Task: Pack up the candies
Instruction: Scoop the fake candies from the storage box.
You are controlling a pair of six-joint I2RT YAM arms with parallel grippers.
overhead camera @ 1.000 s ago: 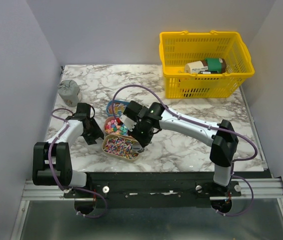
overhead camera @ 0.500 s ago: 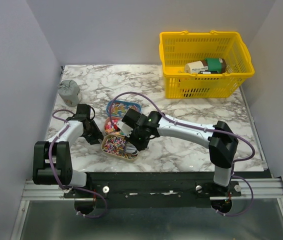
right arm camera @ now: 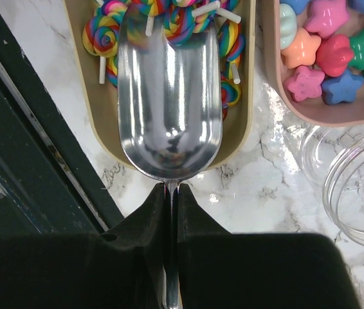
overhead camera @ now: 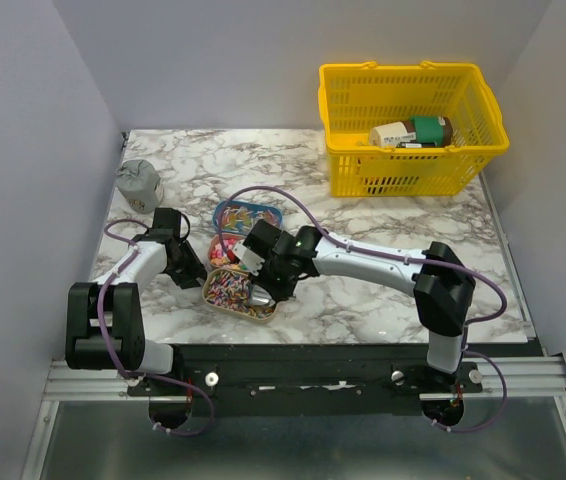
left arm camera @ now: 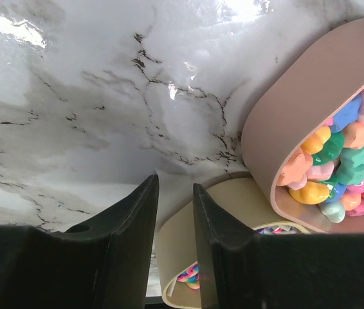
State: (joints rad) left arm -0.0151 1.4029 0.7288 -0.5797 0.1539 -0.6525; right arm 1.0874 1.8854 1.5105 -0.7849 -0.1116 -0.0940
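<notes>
The right claw (right arm camera: 171,193) is closed on the thin handle of the silver metal scoop (right arm camera: 169,96). The scoop's bowl lies straight ahead of the claw, low over the beige oval tray (right arm camera: 77,77) of rainbow swirl candies on sticks (right arm camera: 101,35), and it is empty. Ahead and to the right of this claw stands the pink oval tray (right arm camera: 323,114) with star-shaped and round candies (right arm camera: 327,55). Close on its right is a clear round container (right arm camera: 355,187); I see no candy in its visible part. The left claw (left arm camera: 175,187) is narrow, with the beige tray's wall in the gap, but I cannot tell if it pinches the wall. I judge the packing hardly begun: scooping and pouring are left.
</notes>
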